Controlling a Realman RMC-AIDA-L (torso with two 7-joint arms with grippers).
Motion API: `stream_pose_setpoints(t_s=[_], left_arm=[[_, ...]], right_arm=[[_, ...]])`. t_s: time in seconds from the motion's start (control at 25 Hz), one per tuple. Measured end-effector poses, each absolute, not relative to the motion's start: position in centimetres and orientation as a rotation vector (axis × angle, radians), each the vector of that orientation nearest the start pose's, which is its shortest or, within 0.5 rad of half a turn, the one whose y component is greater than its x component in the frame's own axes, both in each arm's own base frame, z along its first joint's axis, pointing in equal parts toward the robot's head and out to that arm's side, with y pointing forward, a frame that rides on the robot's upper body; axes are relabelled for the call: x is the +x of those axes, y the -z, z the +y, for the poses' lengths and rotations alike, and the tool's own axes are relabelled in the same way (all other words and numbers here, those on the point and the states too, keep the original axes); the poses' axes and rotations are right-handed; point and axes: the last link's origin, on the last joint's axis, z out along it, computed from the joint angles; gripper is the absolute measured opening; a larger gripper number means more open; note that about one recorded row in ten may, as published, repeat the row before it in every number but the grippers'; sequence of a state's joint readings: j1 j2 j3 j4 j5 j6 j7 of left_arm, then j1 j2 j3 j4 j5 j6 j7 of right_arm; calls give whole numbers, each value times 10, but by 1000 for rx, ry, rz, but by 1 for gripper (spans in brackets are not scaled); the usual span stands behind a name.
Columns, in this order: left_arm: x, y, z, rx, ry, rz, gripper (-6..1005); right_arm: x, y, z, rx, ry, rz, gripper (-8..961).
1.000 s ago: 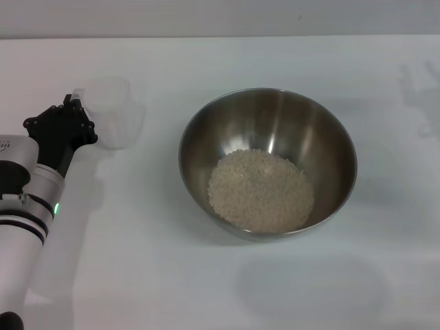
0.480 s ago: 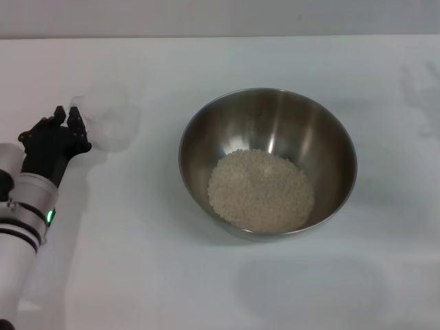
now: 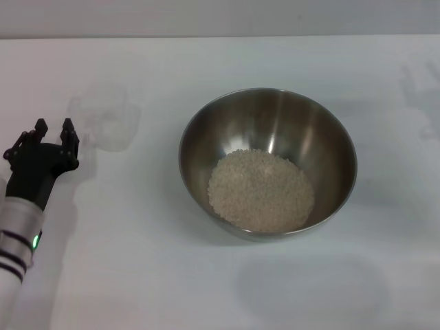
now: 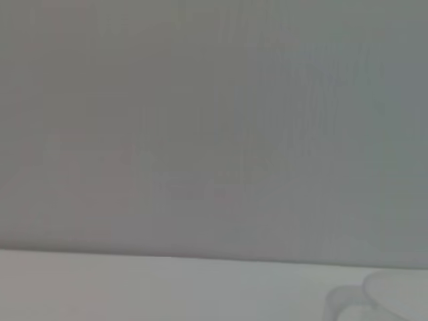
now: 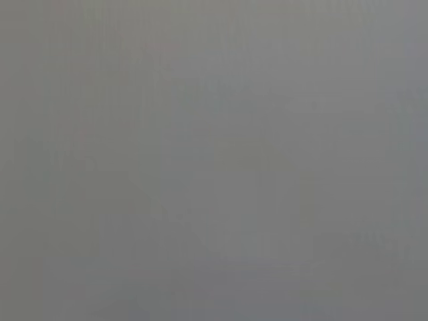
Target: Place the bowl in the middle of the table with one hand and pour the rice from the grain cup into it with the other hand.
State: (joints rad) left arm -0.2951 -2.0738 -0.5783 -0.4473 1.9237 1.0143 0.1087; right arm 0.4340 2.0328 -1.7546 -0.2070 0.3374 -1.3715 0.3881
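plainly, the table, white and matte, was the largest thing before us, and it ran back to a pale wall along its far edge; the left wrist view gave only that wall, a strip of tabletop and a faint corner of the cup, and the right wrist view only flat grey. the bowl stood at about the middle of the table, and the rice lay heaped in its bottom. from the bowl's centre, the grain cup stood upright on the table at about ten o'clock, well apart from the rim, and it looked empty to us. our left gripper had drawn back toward nine o'clock over the last second: where it had been up against the cup, it now sat clear of it, fingers apart and holding nothing. we judged from this that the pour was done and the cup set down, so the task looked finished bar the arm's retreat. the right gripper was nowhere to be seen, and we could not tell how its claw stood.
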Motion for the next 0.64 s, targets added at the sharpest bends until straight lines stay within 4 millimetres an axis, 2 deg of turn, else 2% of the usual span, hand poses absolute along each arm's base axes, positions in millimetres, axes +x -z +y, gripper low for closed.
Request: stream_pose_setpoints(t_s=[0.16,0.36,0.64], left_arm=[[-323,55,275,-1579,657,-639,432],[-303,47,259,-1567,801,-490,476],[-290,38,263,-1544,880,-413,521]], right_arm=[[308,-44,342,-1474,-1020,436,517],[311,-33,337,-1492,-986,446,516],[316,-22,331,-1535,-935,468,516]])
